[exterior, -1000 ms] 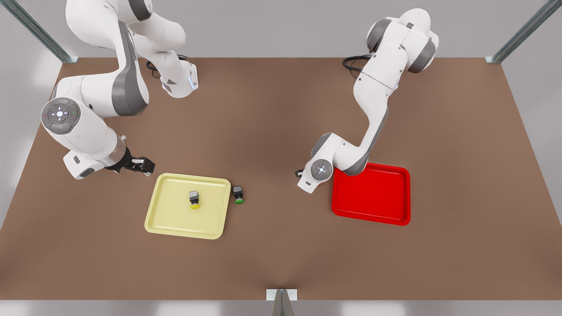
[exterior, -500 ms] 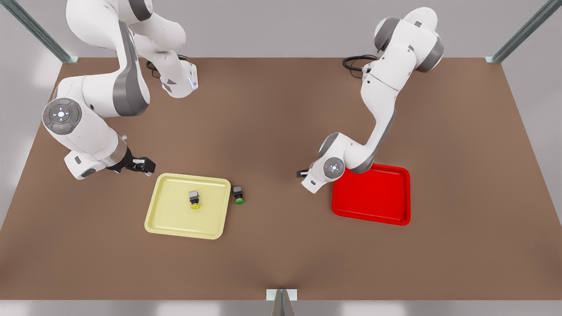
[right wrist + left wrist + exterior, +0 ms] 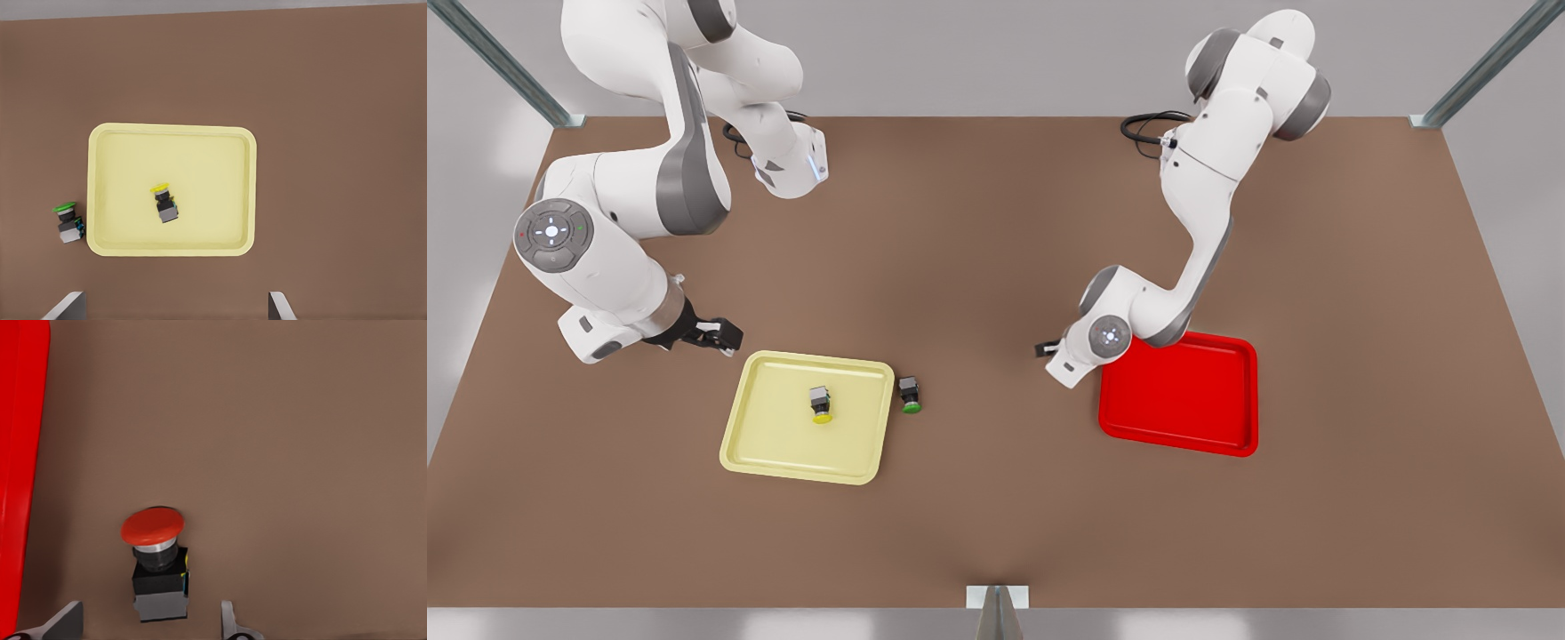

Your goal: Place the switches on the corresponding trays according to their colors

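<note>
A red-capped switch [image 3: 157, 567] lies on its side on the brown table, just beside the red tray [image 3: 20, 453]. My left gripper [image 3: 148, 627] is open, with one finger on either side of the switch's grey body, not closed on it. In the front view this gripper [image 3: 1049, 348] hangs off the far-left corner of the red tray [image 3: 1183, 400]. The yellow-capped switch [image 3: 821, 404] rests inside the pale yellow tray [image 3: 774, 436]. My right gripper [image 3: 720, 336] waits open, off that tray's far-left corner. From its wrist I see the yellow tray [image 3: 207, 173] and yellow switch [image 3: 165, 202].
A green-capped switch [image 3: 910, 395] lies on the table against the yellow tray's outer rim, on the front view's right side, and appears again [image 3: 67, 223] in the right wrist view. A metal post [image 3: 997, 613] stands at the table's front edge.
The left arm's wrist and elbow have drifted slightly toward the front view's right and back, closer to the red tray. The right arm has barely moved. The switches lie as before.
</note>
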